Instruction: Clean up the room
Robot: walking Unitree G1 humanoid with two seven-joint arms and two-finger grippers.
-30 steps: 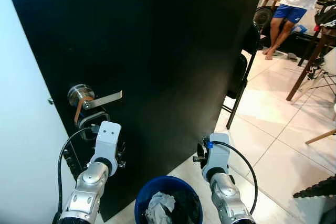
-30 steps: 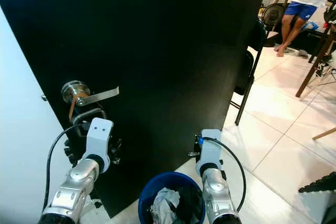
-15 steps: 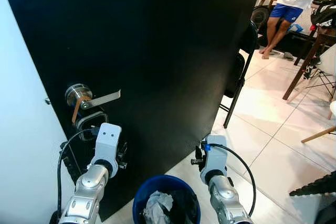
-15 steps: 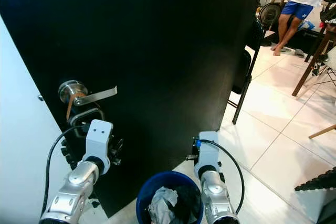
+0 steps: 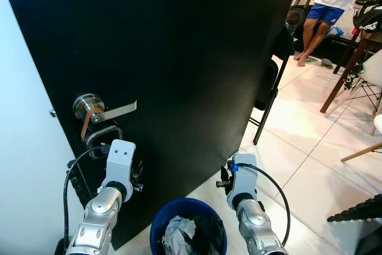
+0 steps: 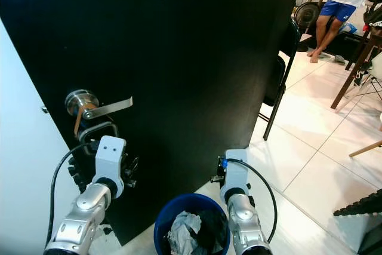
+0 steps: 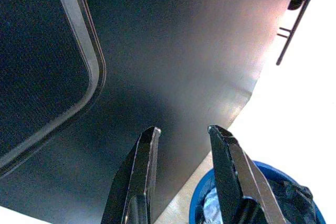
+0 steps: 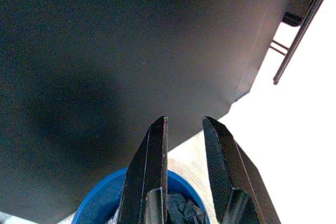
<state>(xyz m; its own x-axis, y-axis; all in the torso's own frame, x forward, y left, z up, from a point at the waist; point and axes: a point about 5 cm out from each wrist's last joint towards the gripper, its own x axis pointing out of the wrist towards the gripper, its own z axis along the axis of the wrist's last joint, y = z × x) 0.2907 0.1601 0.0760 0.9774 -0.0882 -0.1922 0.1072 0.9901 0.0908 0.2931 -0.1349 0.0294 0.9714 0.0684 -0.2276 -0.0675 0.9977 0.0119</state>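
door (image 5: 179,58): black, standing right in front of the robot, with a silver lever handle (image 5: 104,111) on its left part and a white wall (image 5: 24,165) beside it.
bin (image 5: 188,227): blue, on the floor low between the two arms, close to the door's bottom edge; crumpled paper (image 5: 177,235) and dark rubbish lie inside.
left gripper (image 7: 181,145): raised near the door, below the handle; its two fingers are apart with nothing between them.
right gripper (image 8: 182,137): held up to the right of the bin, fingers a little apart and empty.
room: white tiled floor (image 5: 310,153) opens to the right, with a black folding chair (image 5: 271,88) by the door's edge and a person (image 5: 331,4) standing far off.
step in hand: likely getting past the door with the bin to deal with.
doing it well: turn toward the open floor slowly, keep both arms off the door and handle, mind the bin at the feet so it is not kicked over, and give the chair and the person room.
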